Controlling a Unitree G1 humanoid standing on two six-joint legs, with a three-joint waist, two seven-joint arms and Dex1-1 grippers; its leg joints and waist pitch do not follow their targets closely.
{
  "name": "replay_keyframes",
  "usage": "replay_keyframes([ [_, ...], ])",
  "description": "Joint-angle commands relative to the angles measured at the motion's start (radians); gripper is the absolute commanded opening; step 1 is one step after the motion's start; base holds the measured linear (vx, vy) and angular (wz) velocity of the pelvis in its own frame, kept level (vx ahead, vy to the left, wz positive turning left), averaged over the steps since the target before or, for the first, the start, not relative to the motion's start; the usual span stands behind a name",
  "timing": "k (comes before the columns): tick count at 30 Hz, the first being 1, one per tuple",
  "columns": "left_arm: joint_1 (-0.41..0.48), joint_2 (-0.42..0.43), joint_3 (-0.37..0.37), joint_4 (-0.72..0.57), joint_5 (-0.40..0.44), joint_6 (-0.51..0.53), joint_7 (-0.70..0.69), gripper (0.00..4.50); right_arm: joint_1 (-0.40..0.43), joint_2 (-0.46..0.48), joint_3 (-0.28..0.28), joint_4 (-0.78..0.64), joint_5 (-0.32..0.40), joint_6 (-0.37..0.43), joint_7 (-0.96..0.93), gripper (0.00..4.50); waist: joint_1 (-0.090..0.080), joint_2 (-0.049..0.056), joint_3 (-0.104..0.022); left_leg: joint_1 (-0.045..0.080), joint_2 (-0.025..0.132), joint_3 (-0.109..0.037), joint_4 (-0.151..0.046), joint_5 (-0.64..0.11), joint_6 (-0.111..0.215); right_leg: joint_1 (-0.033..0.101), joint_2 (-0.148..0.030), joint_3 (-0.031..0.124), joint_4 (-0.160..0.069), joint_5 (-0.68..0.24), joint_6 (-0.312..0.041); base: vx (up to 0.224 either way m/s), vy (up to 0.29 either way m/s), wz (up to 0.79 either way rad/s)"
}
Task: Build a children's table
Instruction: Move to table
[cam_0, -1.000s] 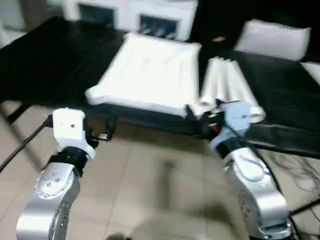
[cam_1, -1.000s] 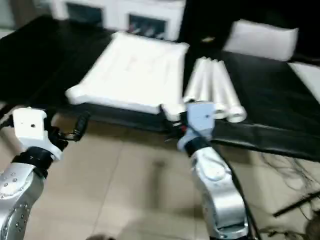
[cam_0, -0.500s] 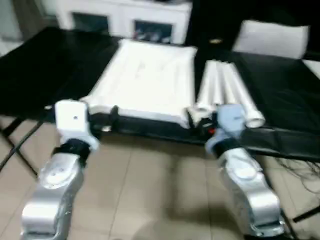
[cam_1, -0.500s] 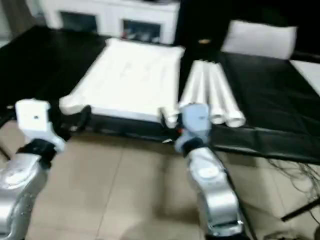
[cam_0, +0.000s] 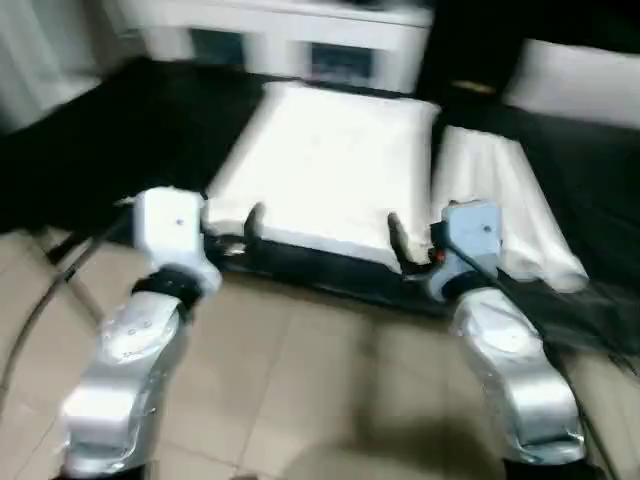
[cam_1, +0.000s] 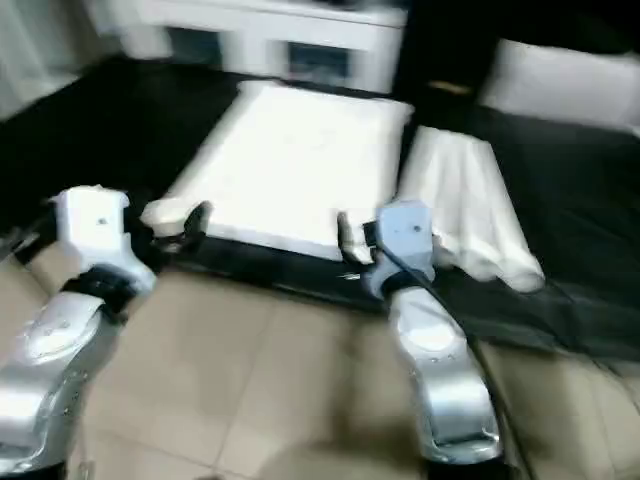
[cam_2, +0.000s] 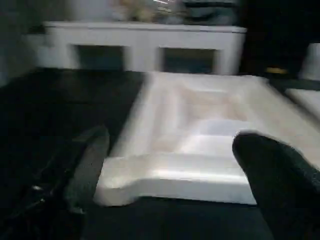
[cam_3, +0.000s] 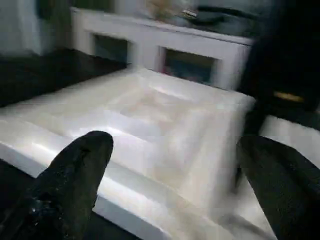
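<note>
My left gripper (cam_2: 170, 165) and right gripper (cam_3: 175, 175) both have their fingers spread apart, holding nothing, each hanging just short of the near edge of the white table top (cam_0: 330, 160), which lies underside up on the black desk (cam_0: 130, 130). The legs (cam_0: 505, 205) lie bundled just beyond my right gripper.

I see a black work surface (cam_0: 120, 140) carrying the white table top (cam_0: 330, 165), underside up. At its 3 o'clock the white legs (cam_0: 500, 205) lie bundled, and a white board (cam_0: 575, 75) lies at 1 o'clock.
</note>
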Motion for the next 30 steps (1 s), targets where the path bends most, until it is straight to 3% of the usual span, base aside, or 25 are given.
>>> replay_keyframes([
  [1,-0.005,-0.010,-0.022,-0.014,0.001,0.009,0.001,4.50,0.010,-0.036,-0.011,0.007,0.000,0.005,0.015,4.46,-0.028,0.031,-0.054,0.153,0.189,-0.140,-0.101,0.114,0.417,-0.135,-0.005,0.032,0.063,-0.079,0.030,0.091,-0.023,0.08],
  [2,0.000,-0.010,-0.020,-0.017,0.000,0.009,0.002,4.50,0.010,-0.043,-0.006,0.008,-0.010,0.007,0.012,4.46,-0.019,0.019,-0.044,0.117,0.156,-0.079,-0.122,0.112,0.398,-0.149,-0.007,0.040,0.069,0.042,0.067,0.089,-0.020,0.13],
  [3,0.005,-0.011,-0.021,-0.020,-0.001,0.008,0.002,4.50,0.011,-0.042,-0.013,0.010,-0.008,-0.005,0.008,4.46,-0.019,0.019,-0.044,0.117,0.156,-0.079,-0.122,0.112,0.398,-0.149,-0.007,0.040,0.069,0.042,0.067,0.059,-0.048,0.06],
  [4,0.006,-0.012,-0.023,-0.021,-0.001,0.008,0.001,4.50,0.010,-0.042,-0.015,0.009,-0.008,-0.003,0.006,4.46,-0.013,-0.009,-0.032,0.090,0.104,-0.028,-0.125,0.022,0.349,-0.134,-0.016,0.055,-0.003,0.133,0.020,0.059,-0.048,0.06],
  [5,0.012,-0.014,-0.032,-0.026,0.000,0.010,-0.001,4.50,0.010,-0.036,-0.034,0.007,0.000,0.010,-0.006,4.46,0.002,-0.059,-0.039,0.043,0.027,0.019,-0.097,-0.156,0.247,-0.050,-0.056,0.118,-0.106,0.062,-0.004,0.025,-0.107,0.00],
  [6,0.013,-0.016,-0.037,-0.029,0.002,0.013,-0.002,4.50,0.009,-0.030,-0.046,0.005,0.002,0.020,-0.016,4.46,0.040,-0.068,-0.025,0.018,-0.011,0.029,0.036,-0.165,0.146,-0.008,-0.165,0.216,-0.204,-0.472,-0.030,0.034,-0.107,-0.04],
  [7,0.013,-0.017,-0.040,-0.031,0.004,0.015,-0.003,4.50,0.008,-0.027,-0.053,0.003,0.001,0.027,-0.023,4.46,0.045,-0.075,-0.028,-0.007,0.003,0.012,0.067,-0.112,0.108,0.019,-0.186,0.226,-0.212,-0.617,-0.061,0.034,-0.107,-0.04],
  [9,0.011,-0.019,-0.047,-0.032,0.004,0.015,-0.005,4.50,0.007,-0.027,-0.063,0.000,-0.016,0.029,-0.046,4.46,0.056,-0.067,-0.024,-0.024,0.000,0.002,0.065,-0.071,0.001,0.047,-0.117,0.283,-0.193,-0.590,-0.198,0.061,-0.038,-0.23],
  [10,0.006,-0.020,-0.053,-0.031,0.005,0.016,-0.006,4.50,0.006,-0.024,-0.074,-0.002,-0.013,0.037,-0.044,4.46,0.061,-0.035,-0.015,0.025,0.011,0.010,0.023,-0.099,-0.071,0.005,-0.041,0.290,-0.189,-0.463,-0.241,0.066,-0.024,-0.27],
  [11,0.002,-0.020,-0.056,-0.028,0.007,0.016,-0.008,4.50,0.006,-0.023,-0.080,-0.004,-0.010,0.042,-0.043,4.46,0.019,-0.014,0.002,0.105,0.081,0.002,-0.118,-0.173,-0.151,-0.083,0.080,0.186,-0.106,-0.292,-0.120,0.082,0.033,-0.41],
  [12,-0.001,-0.020,-0.057,-0.027,0.008,0.017,-0.008,4.50,0.007,-0.024,-0.083,-0.006,-0.006,0.044,-0.041,4.46,0.009,0.010,-0.011,0.179,0.147,-0.027,-0.155,-0.282,-0.161,-0.148,0.063,0.141,-0.036,-0.251,-0.088,0.062,0.040,-0.54],
  [14,-0.012,-0.020,-0.054,-0.017,0.008,0.015,-0.011,4.50,0.012,-0.033,-0.085,-0.015,-0.007,0.037,-0.042,4.46,-0.002,0.009,-0.025,0.198,0.206,-0.020,-0.185,-0.273,-0.130,-0.157,0.000,0.070,0.036,-0.005,-0.069,0.062,0.026,-0.55],
  [15,-0.015,-0.020,-0.052,-0.013,0.008,0.014,-0.012,4.50,0.015,-0.036,-0.086,-0.020,-0.007,0.031,-0.041,4.46,0.000,-0.002,-0.022,0.191,0.191,0.043,-0.192,-0.244,-0.113,-0.158,-0.017,0.041,0.021,0.082,-0.094,0.076,0.008,-0.62],
  [16,-0.017,-0.022,-0.051,-0.009,0.008,0.012,-0.013,4.50,0.017,-0.037,-0.090,-0.026,-0.010,0.031,-0.045,4.46,0.000,-0.039,-0.023,0.131,0.139,0.008,-0.175,-0.224,-0.019,-0.103,-0.032,0.045,-0.013,0.144,-0.088,0.076,0.008,-0.62],
  [17,-0.018,-0.023,-0.051,-0.006,0.009,0.010,-0.013,4.50,0.019,-0.039,-0.093,-0.031,-0.015,0.026,-0.049,4.46,0.023,-0.076,-0.062,0.043,-0.033,0.085,-0.013,-0.192,0.099,0.052,-0.111,0.185,-0.129,0.050,-0.224,0.098,-0.030,-0.26],
  [18,-0.019,-0.022,-0.051,-0.003,0.008,0.009,-0.013,4.50,0.017,-0.040,-0.095,-0.034,-0.016,0.025,-0.051,4.46,0.049,-0.044,-0.055,0.018,-0.006,0.049,0.047,-0.141,0.089,0.074,-0.205,0.236,-0.176,-0.047,-0.325,0.126,-0.028,0.02],
  [19,-0.020,-0.019,-0.053,0.001,0.007,0.008,-0.015,4.50,0.016,-0.047,-0.102,-0.040,-0.018,0.030,-0.049,4.46,0.051,-0.057,-0.066,-0.068,0.021,0.005,0.109,-0.024,0.036,0.123,-0.205,0.236,-0.154,-0.025,-0.400,0.126,-0.028,0.02],
  [21,-0.020,-0.018,-0.056,0.005,0.007,0.007,-0.018,4.50,0.015,-0.057,-0.111,-0.046,-0.017,0.039,-0.044,4.46,0.042,-0.051,-0.051,-0.090,0.034,-0.005,0.095,0.088,-0.020,0.077,-0.152,0.156,-0.146,0.059,-0.416,0.130,0.004,-0.12],
  [22,-0.020,-0.017,-0.056,0.010,0.008,0.004,-0.019,4.50,0.015,-0.068,-0.115,-0.050,-0.037,0.048,-0.054,4.46,0.046,-0.013,-0.037,-0.056,0.044,0.003,0.012,0.146,-0.002,0.025,-0.095,0.089,-0.163,-0.041,-0.373,0.129,-0.001,-0.14],
  [23,-0.020,-0.017,-0.054,0.012,0.008,0.003,-0.018,4.50,0.015,-0.072,-0.118,-0.051,-0.045,0.052,-0.061,4.46,0.046,-0.013,-0.037,-0.056,0.044,0.003,0.012,0.146,-0.002,0.025,-0.095,0.089,-0.163,-0.041,-0.373,0.116,0.015,-0.02],
  [24,-0.020,-0.015,-0.050,0.019,0.009,0.001,-0.019,4.50,0.020,-0.077,-0.130,-0.060,-0.025,0.084,-0.046,4.46,0.018,0.048,-0.012,-0.011,0.092,-0.018,-0.112,-0.031,0.024,0.003,0.017,0.024,-0.133,-0.205,-0.209,0.137,0.064,-0.01],
  [25,-0.021,-0.014,-0.048,0.021,0.008,0.000,-0.021,4.50,0.024,-0.079,-0.137,-0.068,0.007,0.112,-0.023,4.46,-0.018,0.053,-0.048,0.098,0.183,-0.107,-0.138,-0.204,0.097,-0.062,0.028,0.030,-0.016,-0.131,-0.136,0.137,0.064,-0.01],
  [26,-0.021,-0.014,-0.048,0.021,0.008,0.000,-0.021,4.50,0.024,-0.079,-0.137,-0.068,0.007,0.112,-0.023,4.46,-0.021,0.047,-0.048,0.118,0.201,-0.127,-0.141,-0.230,0.155,-0.084,0.015,0.039,0.011,-0.087,-0.103,0.168,0.050,-0.01],
  [29,-0.013,-0.007,-0.040,0.020,0.010,0.006,-0.029,4.50,0.071,-0.083,-0.110,-0.106,0.041,0.172,0.012,4.46,-0.025,0.034,-0.036,0.109,0.165,-0.098,-0.128,-0.079,0.368,-0.134,-0.006,0.054,0.042,0.045,0.013,0.136,0.004,0.06],
  [30,-0.012,-0.007,-0.040,0.019,0.009,0.006,-0.029,4.50,0.079,-0.083,-0.103,-0.111,0.041,0.172,0.013,4.46,-0.024,0.004,-0.038,0.092,0.115,-0.049,-0.111,-0.100,0.345,-0.114,-0.026,0.073,-0.033,0.119,-0.023,0.114,-0.063,0.02],
])
